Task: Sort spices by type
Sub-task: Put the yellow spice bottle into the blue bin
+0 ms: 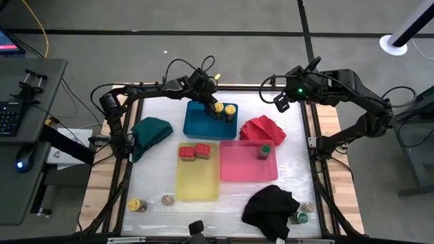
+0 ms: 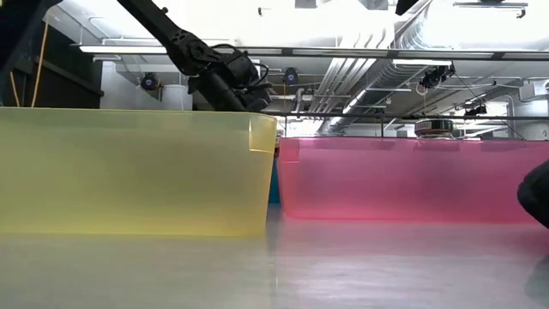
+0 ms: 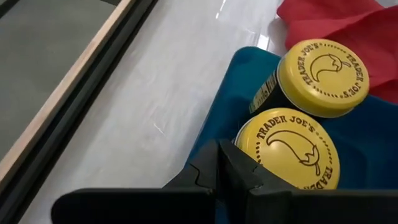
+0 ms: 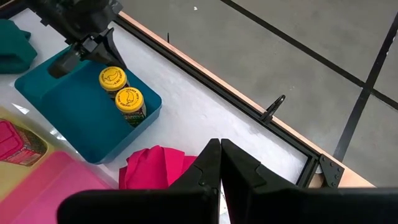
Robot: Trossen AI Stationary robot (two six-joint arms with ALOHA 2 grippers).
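Observation:
Two yellow-lidded spice jars [image 1: 218, 107] [image 1: 231, 110] stand upright in the blue tray [image 1: 203, 125]. They also show in the left wrist view [image 3: 289, 149] [image 3: 323, 74]. My left gripper [image 1: 207, 100] is shut and sits over the tray's far side, right beside the left jar. It also shows in the right wrist view [image 4: 99, 46]. My right gripper [image 1: 281, 102] is shut and empty above the table's far right part. Two red square-lidded jars [image 1: 194, 151] stand in the yellow tray [image 1: 198, 186]. A green-lidded jar [image 1: 264, 151] stands in the pink tray [image 1: 237, 169]. My left gripper's shut fingers [image 3: 239, 174] stand right against the rim of the nearer yellow lid [image 3: 245, 137], coming slanting down from the table's far left. I cannot tell whether they touch it. The jar stands upright on the tray floor.
A green cloth [image 1: 150, 131] lies at the left, a red cloth [image 1: 263, 129] right of the blue tray and a black cloth [image 1: 271, 207] at the near right. Loose jars stand at the near left [image 1: 137, 205] [image 1: 167, 200] and near right [image 1: 302, 217].

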